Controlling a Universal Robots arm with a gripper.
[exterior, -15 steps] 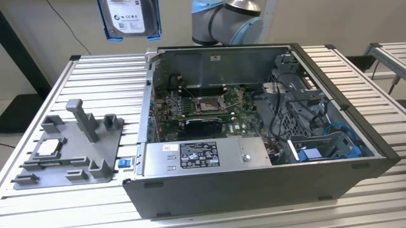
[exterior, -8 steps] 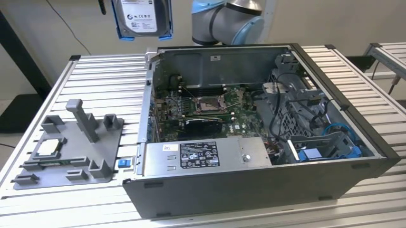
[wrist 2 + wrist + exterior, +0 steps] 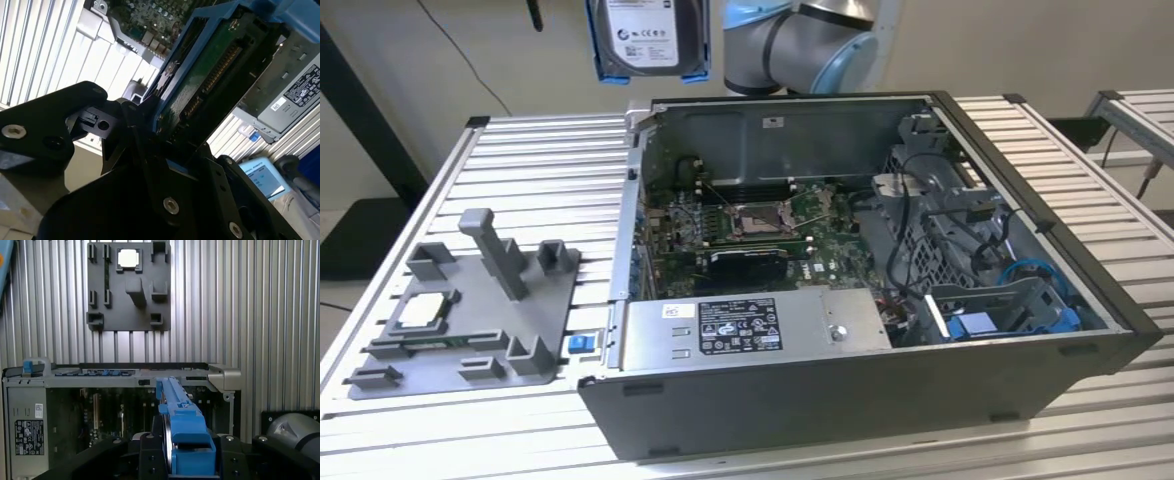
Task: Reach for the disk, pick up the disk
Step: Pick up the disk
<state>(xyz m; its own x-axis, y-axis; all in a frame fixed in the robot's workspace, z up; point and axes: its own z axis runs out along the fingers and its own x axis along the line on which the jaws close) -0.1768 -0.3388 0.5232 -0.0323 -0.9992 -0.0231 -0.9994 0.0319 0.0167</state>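
We see the gripper [image 3: 185,452] clenched on the disk [image 3: 648,38], gripping its blue carrier frame [image 3: 179,410]. The disk hangs upright in the air above the far rim of the open computer case [image 3: 854,300] on the slatted table [image 3: 520,170].

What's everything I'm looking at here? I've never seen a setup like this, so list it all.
disk: one, silver-grey with a white label and blue frame, held in the air behind the case
computer case: one, dark grey, open, in the middle of the table
circuit board: one, green, inside the case
labelled box: one, silver, inside the case by its near wall
bracket: one, blue, inside the case at the exterior view's right
holder tray: one, grey, on the table at the exterior view's left
square chip: one, silver, seated in the tray
table: one, silver slats, under everything
arm: one, grey and light blue, behind the case
pincer: one, black, shut on the disk's blue frame
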